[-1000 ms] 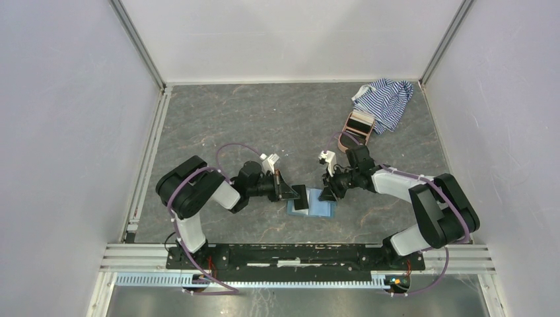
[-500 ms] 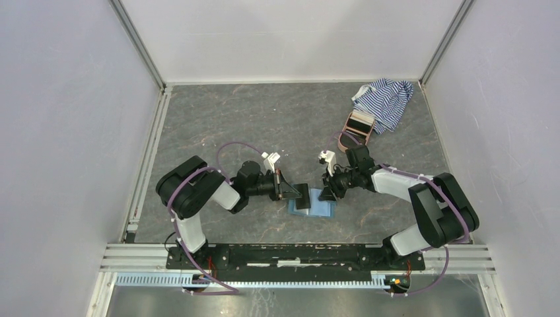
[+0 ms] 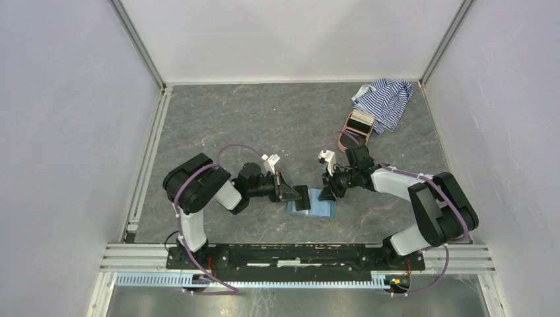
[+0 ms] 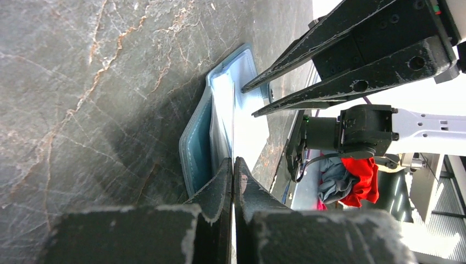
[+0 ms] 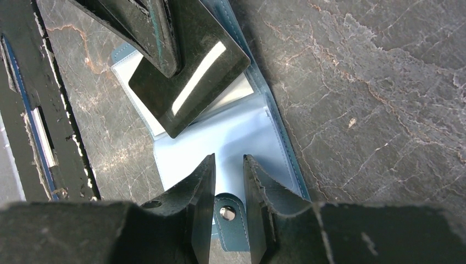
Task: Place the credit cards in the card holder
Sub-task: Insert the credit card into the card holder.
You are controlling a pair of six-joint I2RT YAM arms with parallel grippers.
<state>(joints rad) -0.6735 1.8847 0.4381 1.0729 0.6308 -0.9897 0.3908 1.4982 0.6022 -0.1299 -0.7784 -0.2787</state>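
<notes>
Open wallet point(image 5: 242, 132) with a dark card point(image 5: 192, 82) held over it
The wallet lies near the table's point(image 3: 231, 119) 6 o'clock; from 9 o'clock the left gripper point(image 4: 233, 162) clenches the card over its pale inside, and from 3 o'clock the right gripper point(image 5: 229, 162), jaws parted, straddles the snap tab point(image 5: 228, 212).

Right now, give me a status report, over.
Left jaws shut on card, over holder. Right jaws open, straddling its snap tab. Holder lies open. Case and cloth well clear.
</notes>
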